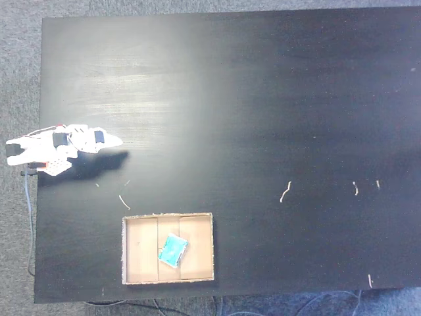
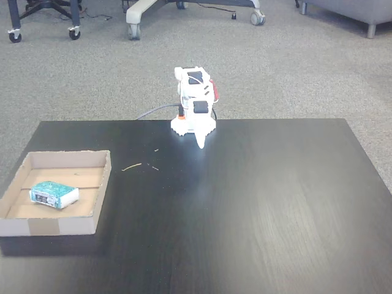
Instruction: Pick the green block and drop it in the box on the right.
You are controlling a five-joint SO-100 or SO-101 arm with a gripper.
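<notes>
The green block (image 1: 173,249) lies flat inside the box (image 1: 128,250), resting on its pale floor near the middle. From the side, the green block (image 2: 54,194) sits in the box (image 2: 98,202) at the table's left. The white arm is folded at the table's edge, far from the box, with my gripper (image 1: 117,141) pointing over the table. In a fixed view from the front the gripper (image 2: 201,144) points down toward the tabletop. Its fingers look together with nothing between them.
The black table (image 1: 276,118) carries a few pale scraps (image 1: 285,192) and a thin sliver (image 2: 131,166) near the box. Grey carpet surrounds it, with chair bases (image 2: 141,9) beyond. Cables hang off the table's edge near the arm's base.
</notes>
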